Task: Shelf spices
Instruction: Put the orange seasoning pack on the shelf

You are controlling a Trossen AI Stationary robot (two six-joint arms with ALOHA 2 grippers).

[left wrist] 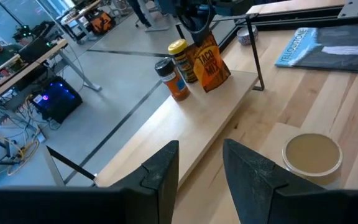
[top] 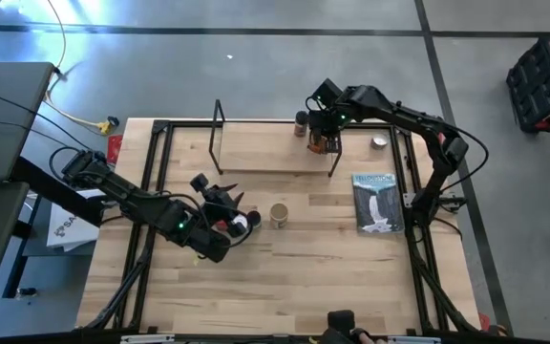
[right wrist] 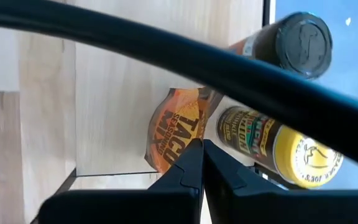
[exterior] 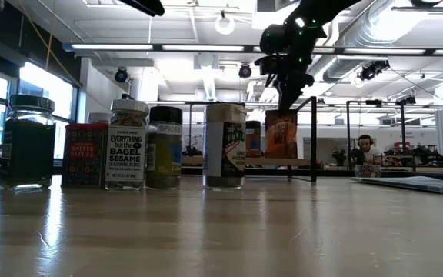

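The shelf is a light plank with black wire uprights, lying at the table's far side. On its right end stand a black-lidded jar and a yellow-lidded jar, with the orange packet next to them. My right gripper is above the packet, shut on it. My left gripper is open and hovers left of centre, beside a cluster of jars. A tan-lidded jar stands alone just to their right. In the low view several jars stand in a row. My right gripper pinches the orange packet by its top edge between the two fingers, coming from above and pointing down. The packet hangs upright below the fingers, next to the yellow-lidded jar. Its lower edge is at the plank's level.
A grey-blue booklet lies on the table's right side, and a small silver disc sits beyond it near the far edge. The shelf's right wire upright stands close to the packet. The plank's left and middle stretch is bare.
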